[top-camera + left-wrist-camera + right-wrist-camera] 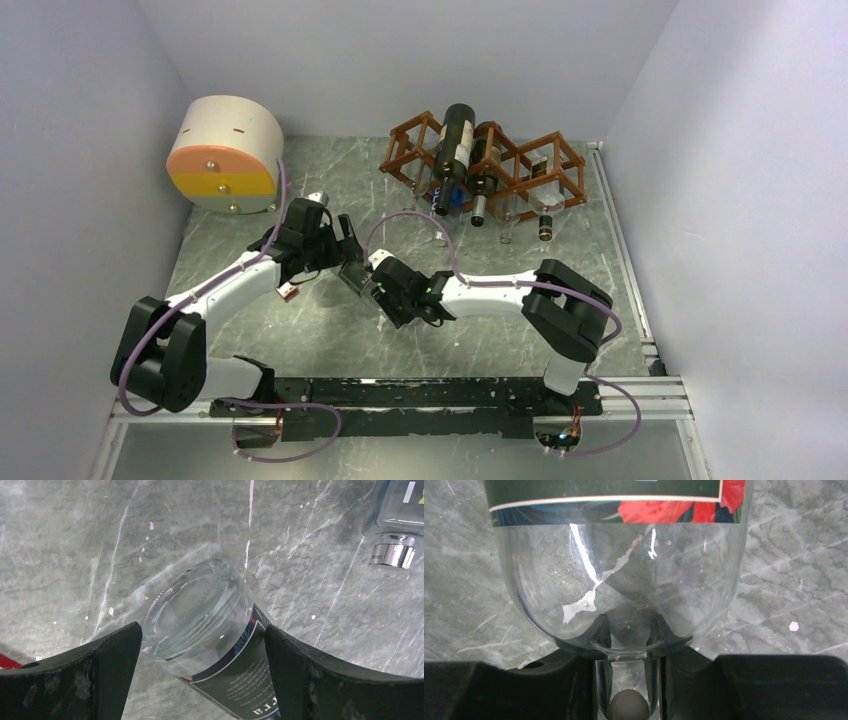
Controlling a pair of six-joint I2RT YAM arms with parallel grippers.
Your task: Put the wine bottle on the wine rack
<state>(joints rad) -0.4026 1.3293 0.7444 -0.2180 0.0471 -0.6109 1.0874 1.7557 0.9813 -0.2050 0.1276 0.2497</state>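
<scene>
Closest in, the right gripper [628, 680] has its black fingers closed against the neck of the wine bottle [624, 580], clear glass with a floral label. It sits over the middle of the table [330, 330], well short of the wine rack [530, 160] at the back (a dark bottle [457, 140] lies there). Only the grasp looks done; carrying and racking remain. Neck points toward the right arm and base toward the left gripper [202, 631], whose fingers stand wide apart, holding nothing.
</scene>
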